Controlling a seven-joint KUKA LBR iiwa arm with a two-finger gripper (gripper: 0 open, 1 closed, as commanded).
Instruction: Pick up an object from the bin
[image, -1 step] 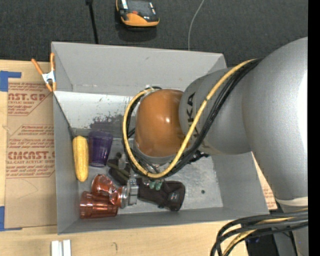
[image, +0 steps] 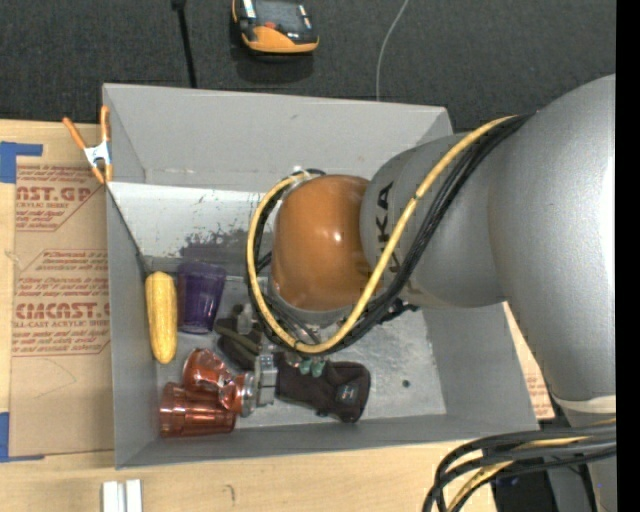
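Note:
My gripper (image: 260, 385) reaches down under the orange wrist cover into the bin's lower middle. Its metal tip stands between two shiny red cups (image: 200, 392) lying on their sides at the lower left and a black lumpy object (image: 330, 388) lying along the bottom wall. It seems to touch the nearer red cup's rim. A dark brown object (image: 235, 338) lies just above the tip, partly hidden by the wrist.
A yellow corn cob (image: 161, 316) lies upright along the left wall. A purple cup (image: 201, 296) stands beside it. The arm and its cables cover the bin's middle and right.

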